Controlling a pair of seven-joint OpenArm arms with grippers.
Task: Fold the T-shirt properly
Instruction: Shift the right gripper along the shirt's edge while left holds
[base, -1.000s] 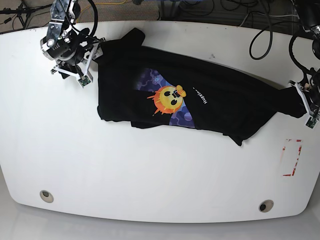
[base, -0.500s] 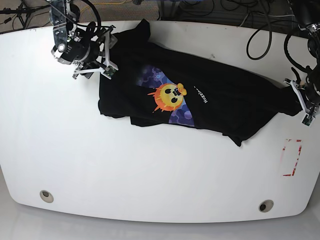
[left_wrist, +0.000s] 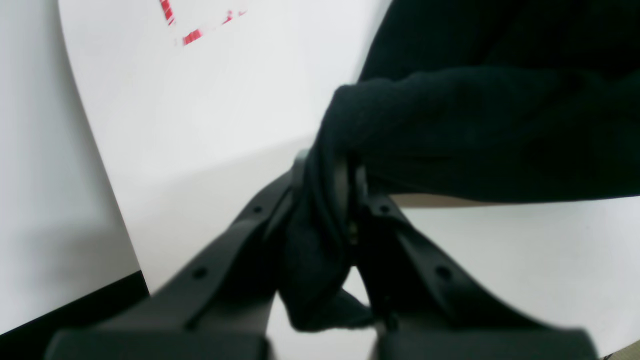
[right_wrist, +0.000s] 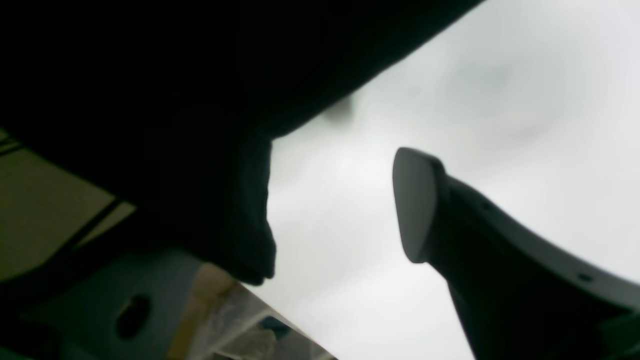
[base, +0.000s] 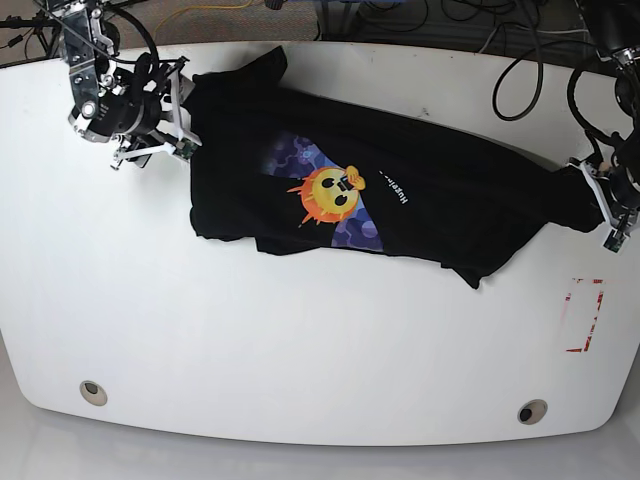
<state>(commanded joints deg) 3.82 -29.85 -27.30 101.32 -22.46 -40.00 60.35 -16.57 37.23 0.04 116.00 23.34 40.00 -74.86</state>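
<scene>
1. T-shirt (base: 420, 200): black cloth with a yellow-orange emoji print, lying across the far half of the white desk (base: 300, 350), stretched crookedly, lower hem bunched and rumpled.
2. Handling judgement: light, limp, no stiffness of its own. It will sag and drag wherever unsupported, so it likely needs hold at two well-separated edge points (hem corners or shoulder seams) under mild tension. A thin pinch of one layer could slip out.
3. Left pincer (left_wrist: 345, 200): clenched on a gathered wad of the shirt's edge; cloth is squeezed between the jaws and hangs below them. In the base view it sits at the desk's right edge, low, pulling outward.
4. Right pincer (base: 165, 110): at the shirt's opposite end by the far-left corner, tilted toward the fabric. The wrist view shows one finger (right_wrist: 420, 210) bare, with a clear gap to the dark cloth beside it: released.
5. Red markings (base: 585, 315) lie apart from the shirt.
</scene>
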